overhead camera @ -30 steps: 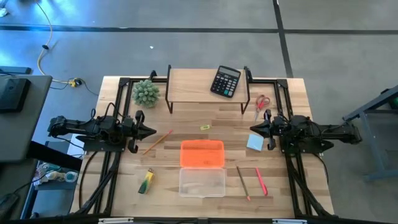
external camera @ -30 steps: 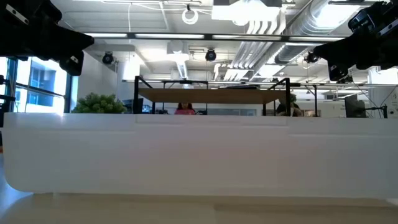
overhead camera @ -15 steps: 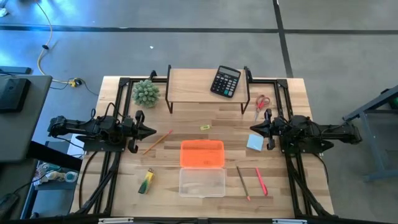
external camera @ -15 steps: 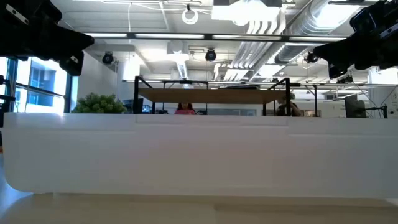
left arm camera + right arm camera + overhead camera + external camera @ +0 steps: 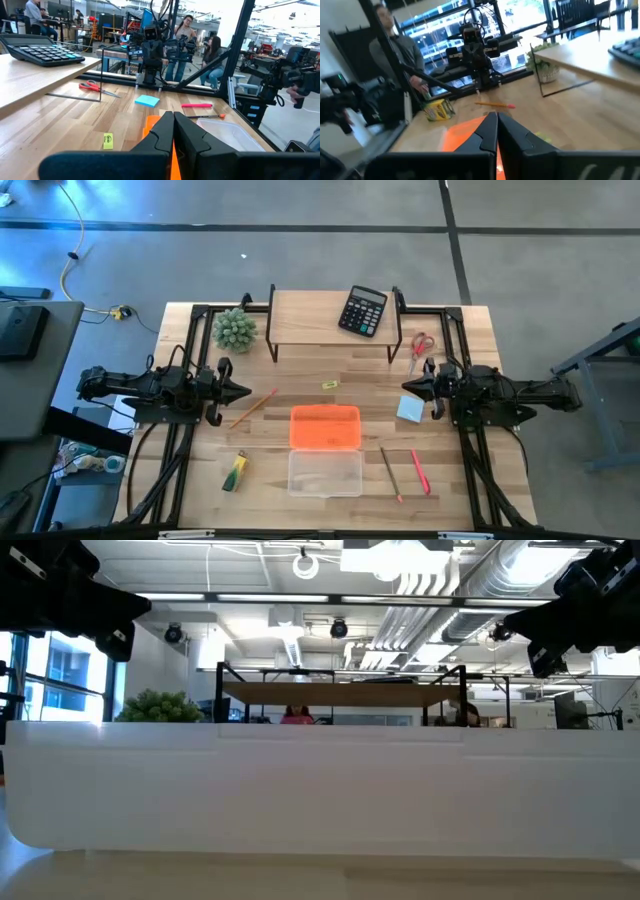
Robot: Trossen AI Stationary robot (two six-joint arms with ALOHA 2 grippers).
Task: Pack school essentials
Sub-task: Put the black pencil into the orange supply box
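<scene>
1. The left gripper [image 5: 248, 391] hovers at the left side of the wooden surface [image 5: 300, 370], its fingers [image 5: 162, 132] pressed together and holding nothing.
2. The right gripper [image 5: 405, 385] hovers at the right side of the surface, facing the left one, its fingers [image 5: 487, 131] likewise pressed together and empty.
3. Between the two grippers, at the middle of the surface, lies an open case: an orange half [image 5: 325, 427] and, touching it on the near side, a clear half [image 5: 325, 472].
4. A wooden pencil [image 5: 253, 408] lies slanted just beside the left gripper's tip, between it and the orange half.
5. A green-yellow crayon box lies near the front left, left of the clear half.
6. A tiny yellow piece [image 5: 330, 385] lies on bare wood just behind the orange half.
7. A light-blue note pad [image 5: 409, 409] lies just under the right gripper's tip.
8. Red-handled scissors [image 5: 420, 347] lie behind the right gripper, beside the right leg of a raised shelf [image 5: 320, 315].
9. A second pencil [image 5: 390, 472] and a pink pen [image 5: 419, 471] lie side by side, right of the clear half.
10. A black calculator [image 5: 363, 311] rests on the shelf, and a spiky green plant [image 5: 234, 329] stands left of it.
</scene>
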